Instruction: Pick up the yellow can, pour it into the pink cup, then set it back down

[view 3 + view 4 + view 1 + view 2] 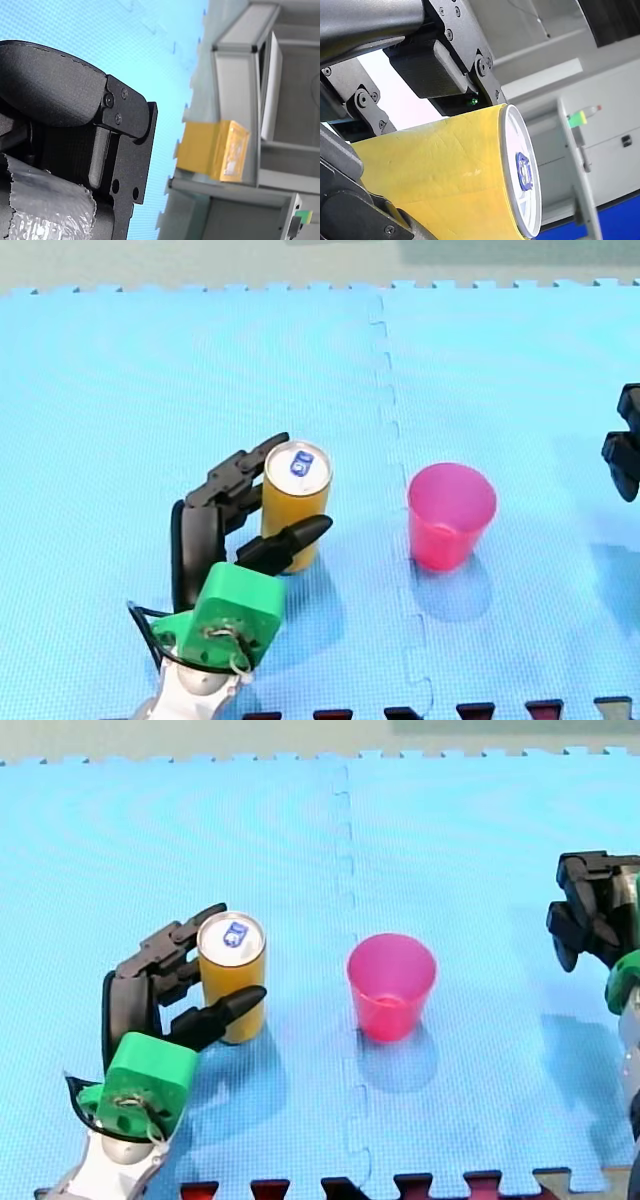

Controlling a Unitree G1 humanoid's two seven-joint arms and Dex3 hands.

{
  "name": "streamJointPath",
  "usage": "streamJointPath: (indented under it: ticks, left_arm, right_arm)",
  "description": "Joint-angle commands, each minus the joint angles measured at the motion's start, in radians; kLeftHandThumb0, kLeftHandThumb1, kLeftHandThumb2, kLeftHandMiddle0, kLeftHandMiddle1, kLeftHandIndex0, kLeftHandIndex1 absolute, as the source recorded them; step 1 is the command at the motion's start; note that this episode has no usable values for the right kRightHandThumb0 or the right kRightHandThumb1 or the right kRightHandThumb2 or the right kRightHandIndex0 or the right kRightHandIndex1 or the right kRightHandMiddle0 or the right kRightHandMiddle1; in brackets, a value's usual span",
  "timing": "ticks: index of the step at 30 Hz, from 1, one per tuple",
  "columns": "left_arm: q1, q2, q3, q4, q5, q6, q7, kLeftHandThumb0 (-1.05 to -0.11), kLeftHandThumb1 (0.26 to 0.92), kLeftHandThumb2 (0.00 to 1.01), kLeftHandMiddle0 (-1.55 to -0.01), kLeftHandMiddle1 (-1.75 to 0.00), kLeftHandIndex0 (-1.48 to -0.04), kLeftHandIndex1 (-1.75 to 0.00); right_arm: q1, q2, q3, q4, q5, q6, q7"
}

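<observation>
Left robot hand (213, 532) grips can (296, 508), right robot hand (585, 910) over mat (480, 370)

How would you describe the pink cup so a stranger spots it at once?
Find the blue foam mat and its middle seam. Just right of that seam stands the pink cup, upright and open-topped. Unlike the yellow can in the left hand, nothing touches it.

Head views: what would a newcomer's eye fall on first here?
The yellow can is upright just above the blue foam mat, with the left hand closed around it. Next comes the pink cup, upright to the can's right and apart from it. The right hand is at the mat's right edge.
</observation>
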Motion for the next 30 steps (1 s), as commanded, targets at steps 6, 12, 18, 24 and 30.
streamJointPath:
  ticks: [6, 12, 18, 24, 30]
  left_arm:
    - [-0.01, -0.004, 0.002, 0.038, -0.034, 0.0, -0.027, -0.338, 0.818, 0.0, -1.23, 0.0, -1.16, 0.0]
    - [-0.015, -0.019, 0.012, 0.077, -0.068, -0.016, -0.049, -0.333, 0.819, 0.0, -1.23, 0.0, -1.16, 0.0]
    - [-0.02, -0.027, 0.019, 0.104, -0.084, -0.022, -0.061, -0.332, 0.819, 0.0, -1.25, -0.01, -1.16, 0.0]
    - [-0.022, -0.043, 0.05, 0.122, -0.145, -0.037, -0.125, -0.335, 0.817, 0.0, -1.25, -0.01, -1.16, 0.0]
    - [-0.02, -0.046, 0.055, 0.129, -0.147, -0.035, -0.135, -0.338, 0.814, 0.0, -1.26, -0.01, -1.16, 0.0]
  right_arm:
    - [-0.001, -0.01, 0.009, -0.004, -0.011, -0.001, -0.016]
    - [-0.001, -0.013, 0.01, -0.005, -0.01, -0.001, -0.018]
    - [-0.003, -0.018, 0.009, -0.007, -0.007, 0.001, -0.016]
    - [-0.004, -0.019, 0.007, -0.007, -0.004, 0.004, -0.011]
    - [-0.005, -0.019, 0.003, -0.007, 0.001, 0.006, -0.007]
